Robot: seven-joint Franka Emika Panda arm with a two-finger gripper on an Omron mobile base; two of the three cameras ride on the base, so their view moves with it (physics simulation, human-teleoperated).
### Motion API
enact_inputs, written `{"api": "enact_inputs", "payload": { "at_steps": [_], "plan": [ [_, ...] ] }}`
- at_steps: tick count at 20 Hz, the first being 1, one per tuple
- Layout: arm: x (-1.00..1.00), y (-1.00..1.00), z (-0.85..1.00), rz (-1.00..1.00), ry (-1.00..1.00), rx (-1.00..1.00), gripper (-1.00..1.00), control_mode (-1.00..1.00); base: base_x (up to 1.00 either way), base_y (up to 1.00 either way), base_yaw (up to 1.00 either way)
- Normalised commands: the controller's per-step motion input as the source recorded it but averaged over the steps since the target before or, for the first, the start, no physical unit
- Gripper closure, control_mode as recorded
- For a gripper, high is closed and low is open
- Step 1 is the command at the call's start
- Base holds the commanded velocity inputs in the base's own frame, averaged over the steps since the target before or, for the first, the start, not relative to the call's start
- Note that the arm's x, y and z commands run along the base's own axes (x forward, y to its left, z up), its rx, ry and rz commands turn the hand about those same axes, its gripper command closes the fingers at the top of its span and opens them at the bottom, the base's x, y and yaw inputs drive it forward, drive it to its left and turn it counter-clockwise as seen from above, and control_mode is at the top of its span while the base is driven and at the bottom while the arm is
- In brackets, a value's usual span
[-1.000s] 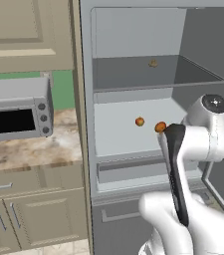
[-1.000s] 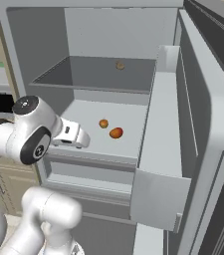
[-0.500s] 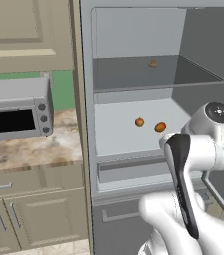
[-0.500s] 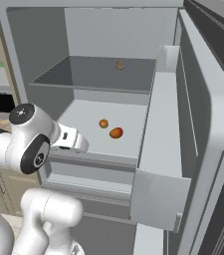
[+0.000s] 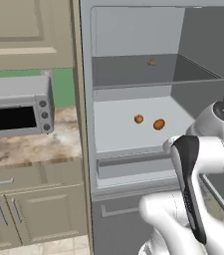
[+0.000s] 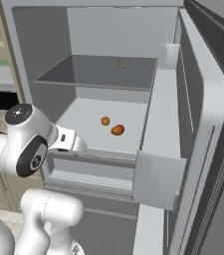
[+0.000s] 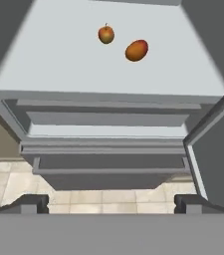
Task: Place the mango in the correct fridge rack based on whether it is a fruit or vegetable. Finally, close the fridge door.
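The mango (image 5: 159,124) (image 6: 117,130) (image 7: 136,50) lies on the pale fridge rack (image 5: 116,137) (image 6: 81,117) (image 7: 54,64), right of a smaller round orange fruit (image 5: 139,119) (image 6: 105,120) (image 7: 106,34). My gripper (image 7: 111,203) (image 6: 77,145) is open and holds nothing. It hangs outside the fridge, in front of the rack's front edge and well short of the mango. The fridge door (image 6: 203,124) (image 7: 218,149) stands wide open on the right, its grey shelf bins facing inward.
A small tan item (image 5: 152,62) (image 6: 122,63) rests on the darker upper shelf (image 5: 133,74). Below the rack is a grey drawer (image 5: 133,164) (image 7: 103,164). Left of the fridge, a toaster oven (image 5: 16,107) sits on a marbled counter (image 5: 29,147) over cabinets.
My arm has drawn back and down from the fridge, so the mango now shows free of it. Mango and orange fruit have not moved. The jaws stay open.
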Motion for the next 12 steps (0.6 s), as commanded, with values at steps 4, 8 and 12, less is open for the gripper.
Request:
{"api": "enact_inputs", "payload": {
  "at_steps": [4, 8, 12],
  "plan": [
    [0.0, 0.0, 0.0, 0.0, 0.0, 0.0, -1.0, 1.0, -0.94, -0.13, 0.03],
    [0.0, 0.0, 0.0, 0.0, 0.0, 0.0, -1.0, 1.0, -1.0, -0.1, 0.0],
    [0.0, 0.0, 0.0, 0.0, 0.0, 0.0, -1.0, 1.0, -0.81, -0.01, 0.0]
  ]
}}
